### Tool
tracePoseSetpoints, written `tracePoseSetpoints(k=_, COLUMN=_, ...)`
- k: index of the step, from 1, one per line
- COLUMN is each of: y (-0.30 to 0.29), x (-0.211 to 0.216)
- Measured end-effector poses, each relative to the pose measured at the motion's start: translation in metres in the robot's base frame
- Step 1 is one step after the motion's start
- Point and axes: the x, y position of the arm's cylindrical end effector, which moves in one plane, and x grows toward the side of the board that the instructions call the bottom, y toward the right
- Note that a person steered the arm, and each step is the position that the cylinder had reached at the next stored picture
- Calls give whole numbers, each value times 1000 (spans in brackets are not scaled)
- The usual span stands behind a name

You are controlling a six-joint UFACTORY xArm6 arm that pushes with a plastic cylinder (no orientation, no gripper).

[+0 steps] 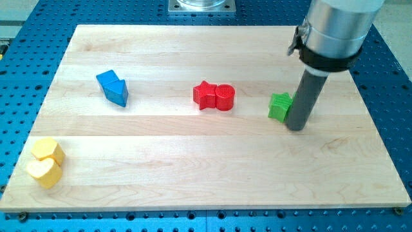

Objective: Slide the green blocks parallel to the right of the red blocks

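Green star-shaped block (279, 106) touches my tip (296, 127), gripperless, right of red blocks (214, 96); next, align it level.

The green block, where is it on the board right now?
The green block sits right of centre in the camera view, to the right of the red blocks, with my tip against its right side.

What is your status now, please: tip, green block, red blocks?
My tip touching green block, on its right side. Red star and red cylinder together, left of green. Nothing between them.
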Motion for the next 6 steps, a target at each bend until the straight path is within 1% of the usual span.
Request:
tracePoseSetpoints(k=1, y=-41, x=9)
tracePoseSetpoints(k=2, y=-5, x=-25)
tracePoseSetpoints(k=3, y=29, x=-47)
tracePoseSetpoints(k=4, y=22, x=-43)
tracePoseSetpoints(k=6, y=-10, x=-34)
